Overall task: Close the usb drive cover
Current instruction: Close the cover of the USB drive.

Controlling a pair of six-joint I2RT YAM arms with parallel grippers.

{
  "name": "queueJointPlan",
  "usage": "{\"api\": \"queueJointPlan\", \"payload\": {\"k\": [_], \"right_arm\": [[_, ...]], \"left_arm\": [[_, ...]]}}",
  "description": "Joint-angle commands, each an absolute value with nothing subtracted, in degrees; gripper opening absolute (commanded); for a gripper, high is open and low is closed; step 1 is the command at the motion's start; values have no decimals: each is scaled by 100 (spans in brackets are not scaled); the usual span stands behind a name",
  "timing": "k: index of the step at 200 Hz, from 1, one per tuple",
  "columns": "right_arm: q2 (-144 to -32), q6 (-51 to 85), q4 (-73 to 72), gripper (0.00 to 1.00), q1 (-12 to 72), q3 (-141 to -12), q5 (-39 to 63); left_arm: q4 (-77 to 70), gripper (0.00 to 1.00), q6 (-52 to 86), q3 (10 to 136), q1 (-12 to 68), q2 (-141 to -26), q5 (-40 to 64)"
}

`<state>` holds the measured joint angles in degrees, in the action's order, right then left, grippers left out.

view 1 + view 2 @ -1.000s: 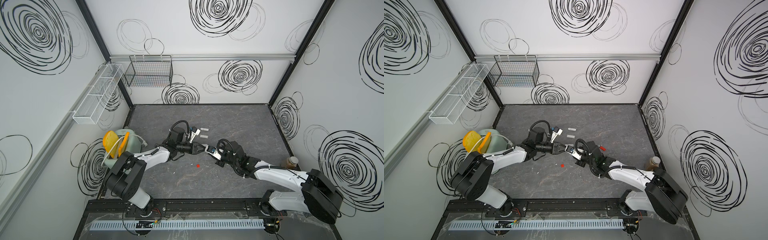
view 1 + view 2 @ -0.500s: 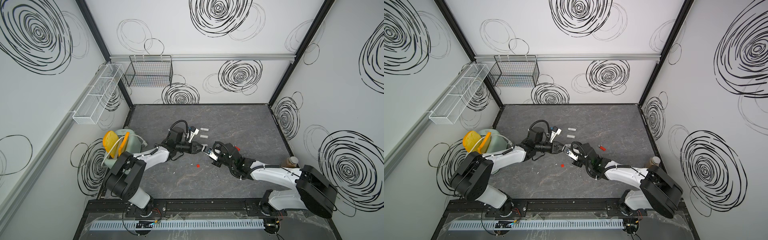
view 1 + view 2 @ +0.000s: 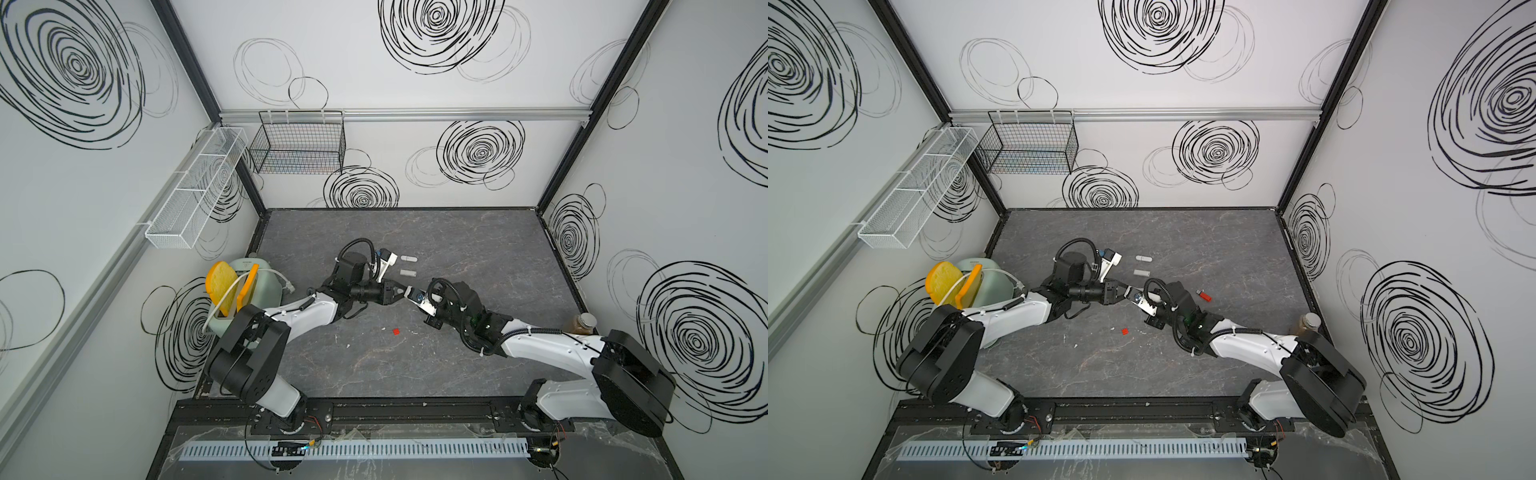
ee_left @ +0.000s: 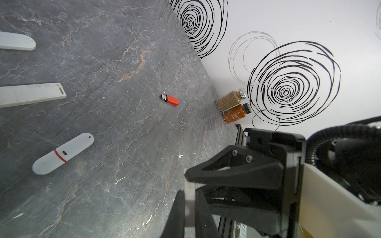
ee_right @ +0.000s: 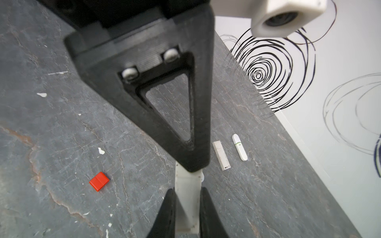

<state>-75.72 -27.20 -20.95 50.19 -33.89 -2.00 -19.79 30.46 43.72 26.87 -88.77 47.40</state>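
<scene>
A white usb drive (image 5: 187,195) hangs above the middle of the table between my two grippers, which meet tip to tip. My right gripper (image 5: 188,206) is shut on the drive's long body. My left gripper (image 4: 189,204) is shut on a short white piece (image 4: 189,192) at the drive's other end, which looks like the cover. The seam between body and cover is hidden behind the left gripper's finger (image 5: 165,103). In both top views the left gripper (image 3: 400,290) (image 3: 1122,292) and the right gripper (image 3: 410,294) (image 3: 1133,297) touch end to end.
On the table lie a red uncapped drive (image 4: 169,99) (image 3: 1204,296), its red cap (image 5: 99,181) (image 3: 396,331), and white drives (image 3: 409,259) (image 3: 408,273) (image 4: 62,153). Spice jars (image 4: 231,101) stand at the right wall. A green holder (image 3: 249,286) stands at the left edge.
My right gripper has moved left and a little back with the white drive, closing the gap to the left gripper. The left gripper has stayed nearly still.
</scene>
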Motion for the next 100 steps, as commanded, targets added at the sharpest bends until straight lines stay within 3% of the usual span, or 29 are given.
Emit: {"api": "queueJointPlan", "payload": {"k": [1,40,69,100], "right_arm": [[-7436,-3351,-4222,0,5594,-3615,595],[-7429,-2852,-3962,0,5259,-3814,538],[-7268,-2632,-3363,35,5012,-3641,401],[-6637,-2522,-2633,45,4859,-3103,290]], "left_arm": [[-1992,0,3058,4352,2953,-8948,5027],[-2027,0,3072,4315,2954,-8924,5010],[-2098,0,3175,4285,2833,-8891,4884],[-2316,0,3359,4155,2526,-8807,4617]]}}
